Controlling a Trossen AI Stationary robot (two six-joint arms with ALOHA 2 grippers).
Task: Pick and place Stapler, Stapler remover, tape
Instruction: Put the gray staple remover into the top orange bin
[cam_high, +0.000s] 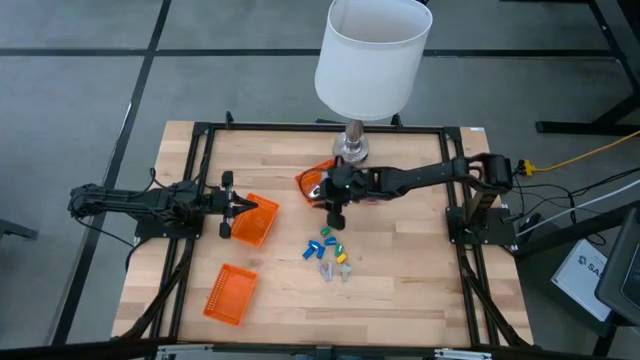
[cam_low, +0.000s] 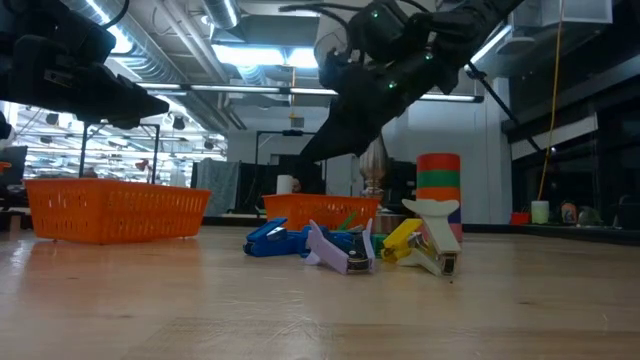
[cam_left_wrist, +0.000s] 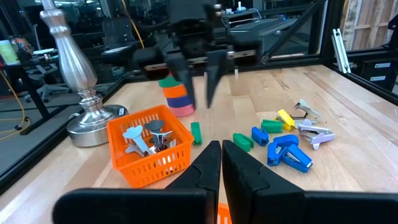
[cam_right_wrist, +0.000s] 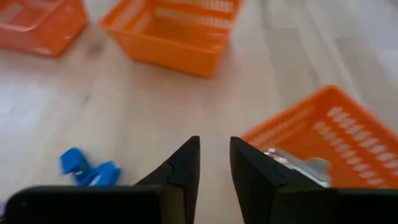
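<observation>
A heap of small coloured staplers and staple removers (cam_high: 330, 250) lies mid-table; a blue stapler (cam_left_wrist: 289, 154) shows plainly. A stack of tape rolls (cam_left_wrist: 177, 96) stands upright behind the small orange basket (cam_left_wrist: 149, 149), which holds silver staple removers (cam_left_wrist: 146, 137). My right gripper (cam_high: 335, 212) hangs open above the table between that basket and the heap, holding nothing; its fingers (cam_left_wrist: 211, 81) slant down to the left. My left gripper (cam_high: 243, 207) is shut over the far half of another orange basket (cam_high: 255, 222) at the left, with nothing between its fingers.
A lamp with a white shade (cam_high: 372, 55) stands on a silver base (cam_left_wrist: 87, 118) at the far edge, beside the small basket. A third orange basket (cam_high: 230, 293) lies near the front left. Black frame rails run along the table's edges. Bare wood lies at the front right.
</observation>
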